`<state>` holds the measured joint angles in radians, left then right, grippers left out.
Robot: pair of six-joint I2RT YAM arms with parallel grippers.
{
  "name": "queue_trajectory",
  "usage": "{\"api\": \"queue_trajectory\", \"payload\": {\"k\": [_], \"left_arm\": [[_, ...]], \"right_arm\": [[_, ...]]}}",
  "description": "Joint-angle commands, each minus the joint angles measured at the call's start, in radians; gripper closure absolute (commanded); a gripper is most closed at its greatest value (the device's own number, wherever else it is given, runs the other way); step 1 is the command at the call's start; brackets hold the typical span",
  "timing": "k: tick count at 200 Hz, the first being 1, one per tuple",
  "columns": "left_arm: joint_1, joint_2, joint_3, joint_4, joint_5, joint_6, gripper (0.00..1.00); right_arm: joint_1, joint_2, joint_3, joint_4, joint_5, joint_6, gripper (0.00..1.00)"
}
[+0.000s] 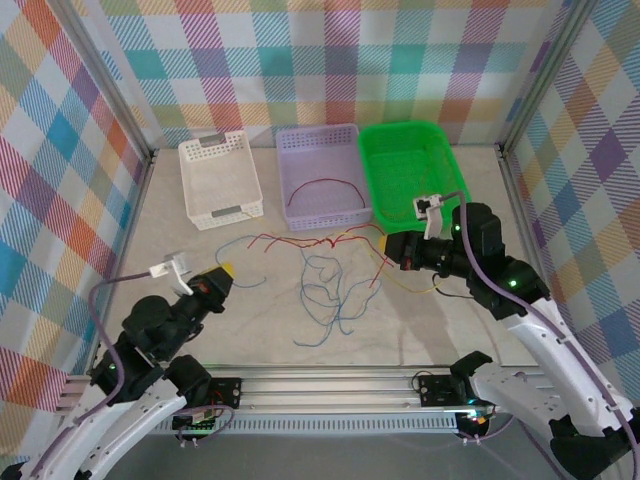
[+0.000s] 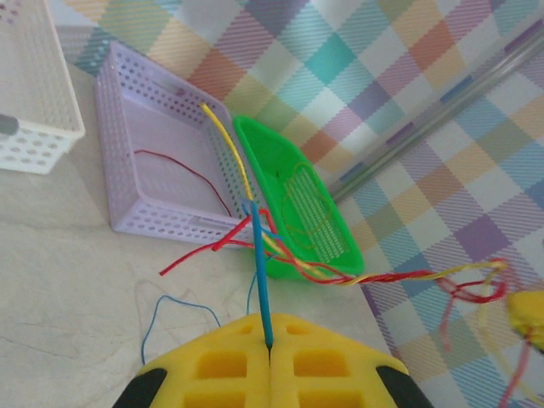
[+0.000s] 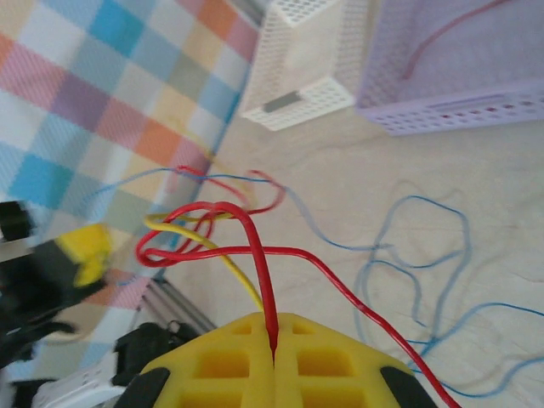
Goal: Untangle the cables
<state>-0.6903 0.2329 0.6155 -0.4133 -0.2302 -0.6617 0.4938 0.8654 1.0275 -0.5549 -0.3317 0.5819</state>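
The cables hang tangled in the air in front of the baskets: a thin blue cable (image 1: 325,290), red cables (image 1: 300,242) and a yellow cable (image 1: 412,287). My left gripper (image 1: 222,270) is at the tangle's left end. In the left wrist view it (image 2: 269,344) is shut on the blue cable (image 2: 259,263), which runs up into a red-yellow twist (image 2: 374,276). On the right side, my right gripper (image 1: 385,243) holds the tangle's other end. In the right wrist view it (image 3: 274,348) is shut on a red cable (image 3: 259,255), beside a yellow cable (image 3: 234,268).
Three baskets line the back: a white basket (image 1: 220,180), a purple basket (image 1: 318,135) with one red cable (image 1: 325,188) inside, and a green basket (image 1: 410,165). Blue loops (image 3: 425,280) spread over the table's middle. A metal rail (image 1: 330,385) runs along the near edge.
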Motion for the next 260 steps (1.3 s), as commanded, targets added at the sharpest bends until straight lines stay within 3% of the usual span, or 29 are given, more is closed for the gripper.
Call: {"api": "queue_trajectory", "payload": {"k": [1, 56, 110, 184, 207, 260], "left_arm": [[0.010, 0.023, 0.113, -0.117, -0.075, 0.045, 1.00], [0.010, 0.190, 0.406, -0.185, -0.150, 0.204, 1.00], [0.009, 0.370, 0.650, -0.173, -0.189, 0.343, 1.00], [0.019, 0.668, 0.861, 0.032, -0.276, 0.567, 1.00], [0.107, 0.738, 0.877, 0.081, -0.237, 0.577, 1.00], [0.372, 0.927, 0.994, 0.106, -0.055, 0.422, 1.00]], "right_arm": [[-0.050, 0.006, -0.048, -0.007, 0.061, -0.033, 1.00], [-0.212, 0.046, -0.199, 0.035, 0.024, -0.027, 1.00], [-0.228, 0.081, -0.252, 0.043, 0.067, -0.053, 1.00], [-0.228, 0.062, -0.319, 0.085, 0.033, -0.074, 1.00], [-0.228, 0.029, -0.334, 0.097, -0.010, -0.100, 1.00], [-0.227, -0.042, -0.347, 0.079, -0.104, -0.150, 1.00]]}}
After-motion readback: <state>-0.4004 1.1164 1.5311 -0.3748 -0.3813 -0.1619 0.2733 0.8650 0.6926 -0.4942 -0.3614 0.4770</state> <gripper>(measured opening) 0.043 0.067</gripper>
